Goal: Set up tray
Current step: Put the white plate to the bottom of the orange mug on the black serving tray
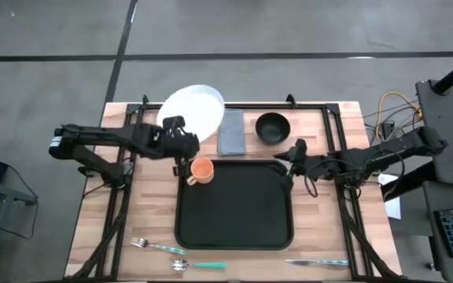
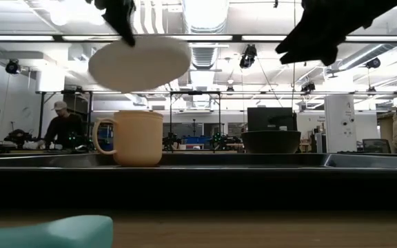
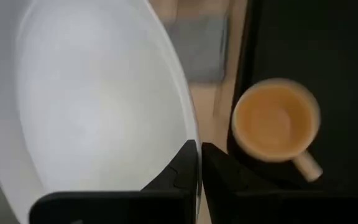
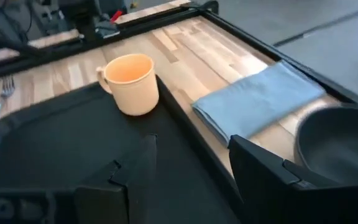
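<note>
The black tray (image 1: 234, 206) lies at the table's middle. A tan cup (image 1: 201, 170) stands upright in its far left corner. My left gripper (image 1: 173, 124) is shut on a round white plate (image 1: 195, 108), which is held in the air above the table's far left part (image 2: 140, 63). My right gripper (image 1: 293, 154) hovers open over the tray's far right corner, with nothing between its fingers (image 4: 191, 168). A grey folded napkin (image 1: 231, 131) and a black bowl (image 1: 272, 127) rest on the table beyond the tray. My left gripper pinches the plate's rim (image 3: 195, 144) between its two fingers, on the side nearest the cup. The fingers slant down at it from the table's left side. The plate is lifted clear of the table and sits slightly tilted in the hold.
A fork (image 1: 138, 244), a spoon with a teal handle (image 1: 199, 266) and a knife (image 1: 317, 262) lie along the table's near edge. The tray's floor beside the cup (image 4: 55, 143) is bare. People sit at desks in the room behind.
</note>
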`<state>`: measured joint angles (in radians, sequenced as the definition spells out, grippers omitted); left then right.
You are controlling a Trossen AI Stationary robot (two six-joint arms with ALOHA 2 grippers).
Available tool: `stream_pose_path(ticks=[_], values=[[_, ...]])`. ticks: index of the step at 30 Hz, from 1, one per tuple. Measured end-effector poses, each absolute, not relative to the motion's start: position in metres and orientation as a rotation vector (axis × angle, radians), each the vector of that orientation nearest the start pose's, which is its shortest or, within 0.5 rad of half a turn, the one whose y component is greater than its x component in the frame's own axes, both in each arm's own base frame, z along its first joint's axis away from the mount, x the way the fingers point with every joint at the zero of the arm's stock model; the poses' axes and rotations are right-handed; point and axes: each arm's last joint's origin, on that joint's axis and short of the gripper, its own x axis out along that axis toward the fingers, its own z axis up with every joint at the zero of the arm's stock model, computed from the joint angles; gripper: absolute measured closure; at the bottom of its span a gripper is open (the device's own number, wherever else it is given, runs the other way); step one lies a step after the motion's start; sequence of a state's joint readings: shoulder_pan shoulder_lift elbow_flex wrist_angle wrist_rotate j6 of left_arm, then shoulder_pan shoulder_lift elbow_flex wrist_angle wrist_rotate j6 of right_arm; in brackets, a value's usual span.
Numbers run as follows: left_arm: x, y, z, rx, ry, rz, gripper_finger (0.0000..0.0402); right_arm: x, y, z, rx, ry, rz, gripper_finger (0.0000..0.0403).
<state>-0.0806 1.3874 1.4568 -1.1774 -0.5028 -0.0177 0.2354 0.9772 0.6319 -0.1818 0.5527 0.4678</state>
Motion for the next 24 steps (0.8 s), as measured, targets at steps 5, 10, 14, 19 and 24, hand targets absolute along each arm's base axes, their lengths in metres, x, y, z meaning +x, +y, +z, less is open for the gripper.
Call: stream_pose_path(ticks=[5,10,14,19,24], values=[[0.284,-0.056,0.349,0.444,1.086,0.223,0.0401,0.185,0.022,0.266,0.321,0.440,-0.448,0.0213],[0.325,-0.093,0.332,0.538,1.156,0.155,0.0401,0.182,0.018,0.309,0.285,0.523,-0.487,0.0214],[0.356,-0.109,0.325,0.574,1.200,0.150,0.0401,0.191,0.012,0.341,0.255,0.605,-0.545,0.0214],[0.382,-0.130,0.325,0.709,1.225,0.198,0.0401,0.206,-0.004,0.358,0.220,0.725,-0.647,0.0213],[0.391,-0.148,0.338,0.741,1.170,0.230,0.0401,0.219,-0.029,0.365,0.232,0.736,-0.744,0.0213]])
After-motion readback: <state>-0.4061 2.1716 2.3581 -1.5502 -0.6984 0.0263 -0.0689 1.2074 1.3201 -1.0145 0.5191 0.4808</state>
